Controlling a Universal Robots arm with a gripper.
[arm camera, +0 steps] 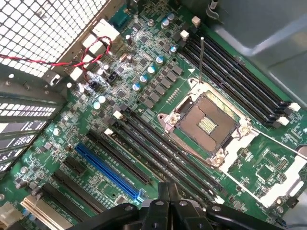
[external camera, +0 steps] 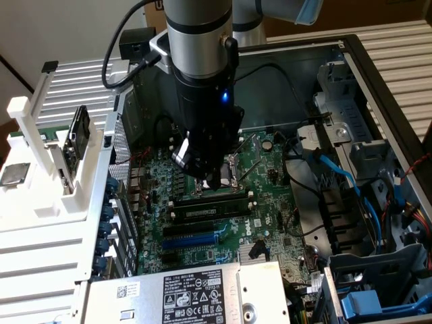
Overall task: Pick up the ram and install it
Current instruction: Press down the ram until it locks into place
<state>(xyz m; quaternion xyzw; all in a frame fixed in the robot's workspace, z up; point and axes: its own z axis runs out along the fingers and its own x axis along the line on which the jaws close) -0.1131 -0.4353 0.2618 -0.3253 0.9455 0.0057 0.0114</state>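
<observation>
The gripper (arm camera: pixel 168 203) is hovering with jaws closed and nothing between them over the motherboard (external camera: pixel 263 169) (near its black memory slots (arm camera: pixel 158 153)), the ram (external camera: pixel 209 210) sitting seated below.

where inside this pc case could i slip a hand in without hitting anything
Barest patch: the grey case wall above the motherboard. Crowded: the gripper hangs over the CPU socket, memory slots flank it, and blue cables tangle toward the exterior view's right.

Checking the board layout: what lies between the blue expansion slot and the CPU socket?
In the wrist view, several long black slots with white end clips run side by side between the blue expansion slot and the open CPU socket.
</observation>
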